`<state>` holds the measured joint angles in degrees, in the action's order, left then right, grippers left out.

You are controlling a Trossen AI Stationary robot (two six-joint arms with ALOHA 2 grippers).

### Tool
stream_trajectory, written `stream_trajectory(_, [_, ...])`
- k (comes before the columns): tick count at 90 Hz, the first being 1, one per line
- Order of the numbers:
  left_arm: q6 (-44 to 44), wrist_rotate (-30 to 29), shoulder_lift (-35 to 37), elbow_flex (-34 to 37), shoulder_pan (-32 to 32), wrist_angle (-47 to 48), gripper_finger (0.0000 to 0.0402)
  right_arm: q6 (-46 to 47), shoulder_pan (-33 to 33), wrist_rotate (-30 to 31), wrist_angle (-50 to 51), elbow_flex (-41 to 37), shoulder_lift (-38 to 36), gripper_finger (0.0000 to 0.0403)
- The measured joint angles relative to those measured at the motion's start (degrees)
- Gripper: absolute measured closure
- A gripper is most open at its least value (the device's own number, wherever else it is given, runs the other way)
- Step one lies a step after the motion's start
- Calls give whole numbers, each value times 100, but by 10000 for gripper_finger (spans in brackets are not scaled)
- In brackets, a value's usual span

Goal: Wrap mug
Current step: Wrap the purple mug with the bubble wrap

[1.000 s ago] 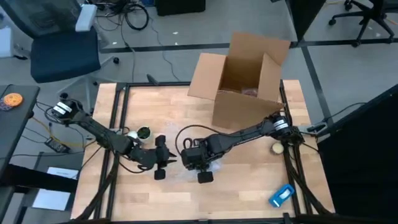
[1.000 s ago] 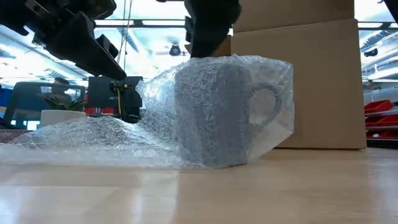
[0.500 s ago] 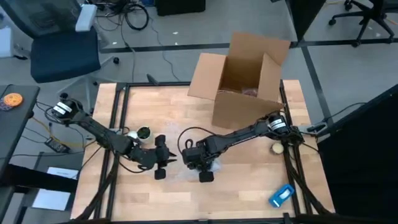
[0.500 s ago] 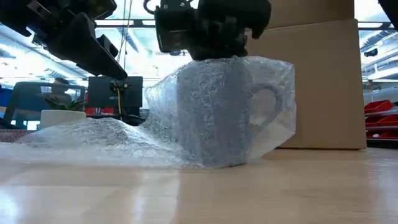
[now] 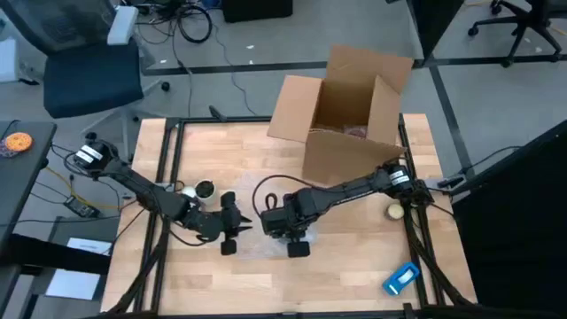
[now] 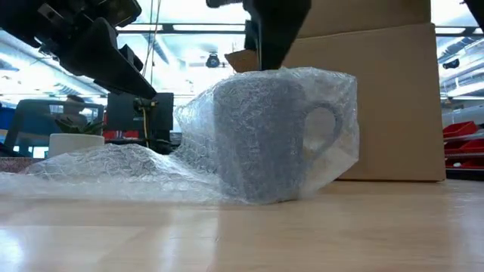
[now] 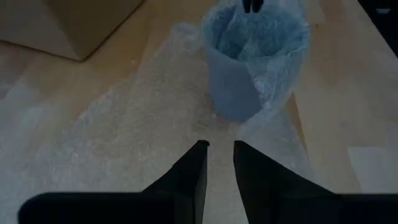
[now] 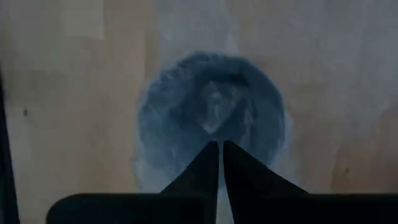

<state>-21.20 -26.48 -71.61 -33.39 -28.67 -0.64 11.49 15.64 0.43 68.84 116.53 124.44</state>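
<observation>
Bubble wrap (image 6: pixel 151 162) covers the blue mug (image 6: pixel 261 140); mug stands upright on the wood bench (image 5: pixel 354 266), handle toward the cardboard box (image 5: pixel 341 111) side in the low view. Wrap is pushed down into the mug's mouth, visible in both wrist views, and the loose remainder of the sheet trails flat across the bench away from the mug on its non-handle side.

Right end effector (image 8: pixel 220 149) is directly over the mug mouth, pointing down, fingers pressed nearly together with only a sliver of gap; not gripping anything I can see. In the low view its dark body sits just above the mug rim.

Left end effector (image 7: pixel 219 149) is beside the mug over the loose sheet, fingers slightly parted, nothing between them, aimed at the mug.

Box is open-topped, behind the mug at the bench's far edge. White pot with a green plant sits near the left arm, well apart from the mug. Small pale round object (image 5: pixel 392 211) beside the right arm's base; a blue item (image 5: pixel 400 278) near the bench corner on the right arm's side.
</observation>
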Motion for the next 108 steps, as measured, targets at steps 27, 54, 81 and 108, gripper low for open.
stream_trajectory(27, [-86, -685, -354, -2, -2, -643, 339, 2, -28, -190, -1016, -1200, 7, 403])
stream_trajectory(54, [108, 415, -2435, -153, 210, -3231, 339, -1298, -35, -491, -1246, -1242, 7, 403])
stream_trajectory(81, [470, 1220, -3440, -985, 229, -3390, 339, -2572, 40, -112, -1263, -1253, 7, 403])
stream_trajectory(108, [791, 1331, -3254, -1065, 247, -2935, 339, -2894, 328, 609, -133, -129, 15, 403])
